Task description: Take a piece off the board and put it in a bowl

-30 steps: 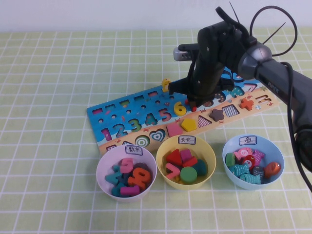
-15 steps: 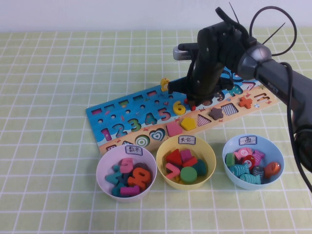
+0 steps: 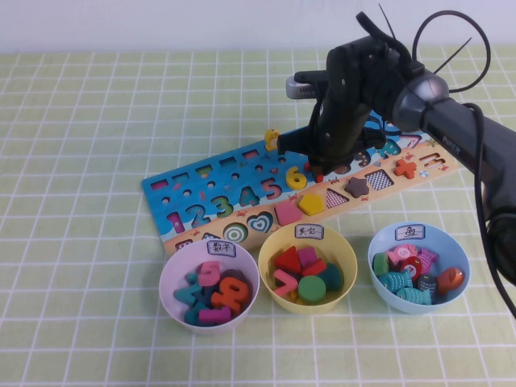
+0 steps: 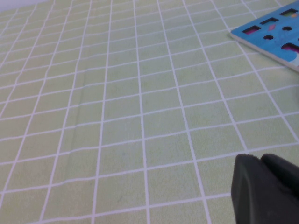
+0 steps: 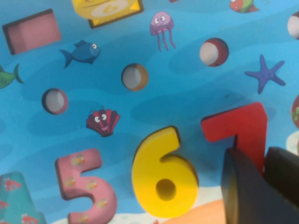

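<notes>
The red 7 sits beside the yellow 6 on the blue part of the board. My right gripper is down on the board with its fingers closed on the 7's stem. In the high view the right gripper stands over the board, and a bit of the red 7 shows under it. The lilac bowl stands in front of the board on the left and holds several digits. My left gripper is shut and empty over bare tablecloth.
A yellow bowl and a light blue bowl stand to the right of the lilac one, both holding pieces. A red plus sign lies on the board's right end. The board's corner shows in the left wrist view.
My right gripper has hardly moved, but the board under it has shifted a little. The bowls have not moved.
</notes>
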